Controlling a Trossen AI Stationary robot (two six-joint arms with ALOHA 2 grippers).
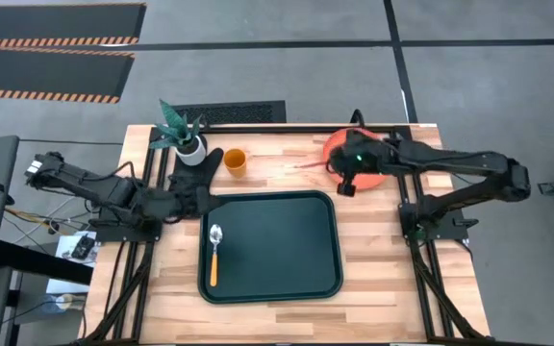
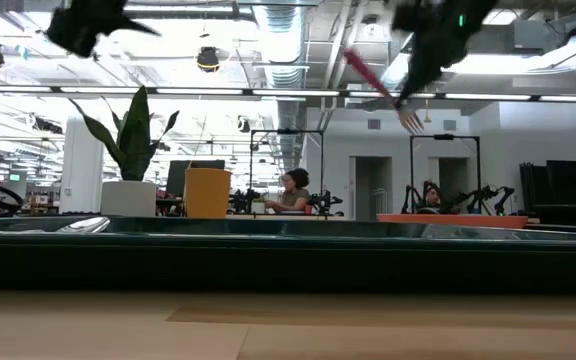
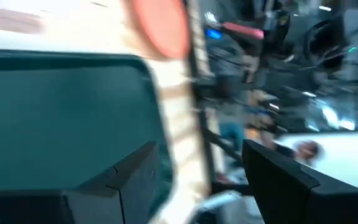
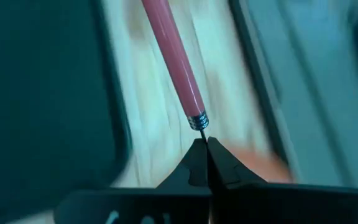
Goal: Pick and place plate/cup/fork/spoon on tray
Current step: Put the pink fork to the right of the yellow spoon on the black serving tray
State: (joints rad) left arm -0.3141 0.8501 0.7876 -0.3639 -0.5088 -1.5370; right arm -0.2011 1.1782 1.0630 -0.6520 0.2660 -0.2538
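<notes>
High view: the right gripper (image 1: 347, 183) is seen over the near edge of the large round orange-red plastic plate (image 1: 338, 147), with the small fork with silver tines and a red-pink handle (image 1: 314, 165) held out from it toward the small orange plastic cup (image 1: 235, 161). The large dark green-black rectangular tray (image 1: 287, 250) lies well apart from this gripper, nearer the table's front, and already carries the small spoon with a silver bowl and an orange handle (image 1: 214, 254) by its left rim. The left gripper (image 1: 197, 199) is moving just beside the tray's far-left corner.

Low view: the fork (image 2: 383, 93) is seen raised well above the table, hanging aslant with the tines (image 2: 411, 120) downward. The plate (image 2: 451, 220) rests below it.

Left wrist view: the left gripper's fingers (image 3: 129, 180) stand apart, with nothing between them; the tray (image 3: 61, 112) lies directly ahead.

Right wrist view: the jaws are pressed together on the thin metal neck just past the handle's end, so the fork (image 4: 173, 65) is pinched at one narrow spot, though blur leaves the exact contact uncertain.

A grip this small is judged likely to let the fork swivel or slip during the carry, and the fork could be dropped on bare wood short of the tray. A release from this height could make it bounce off the tray or knock the spoon.
</notes>
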